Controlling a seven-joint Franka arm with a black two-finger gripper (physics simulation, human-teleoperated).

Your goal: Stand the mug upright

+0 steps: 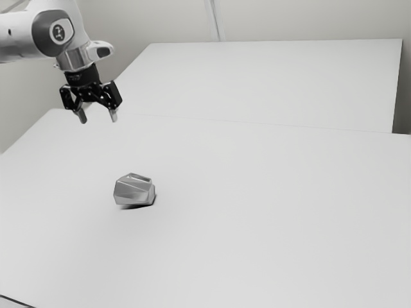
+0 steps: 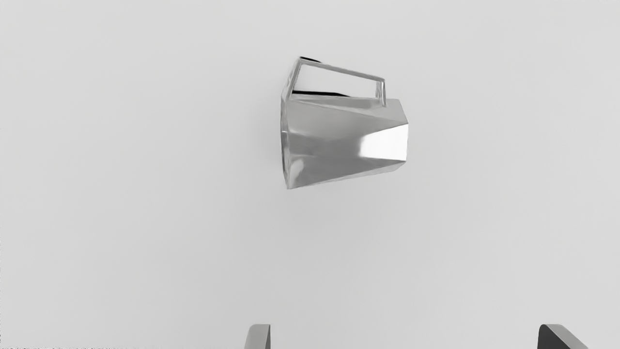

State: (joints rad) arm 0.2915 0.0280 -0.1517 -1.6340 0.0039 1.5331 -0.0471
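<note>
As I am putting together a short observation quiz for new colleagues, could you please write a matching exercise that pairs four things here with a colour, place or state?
1. Mug
2. Gripper
3. Handle
4. Tabletop

A. Angular loop, joined to a silvery body
B. Flat and near-white
C. Lying on its side
D. Black, open, raised above the table

Right pairs: 1-C, 2-D, 3-A, 4-B.

a white table [image 1: 270,218] stands near pale walls [image 1: 308,19]

Plain pale table [image 1: 270,218], smooth surface, faceted silvery mug [image 1: 133,191] lying on its side
</note>
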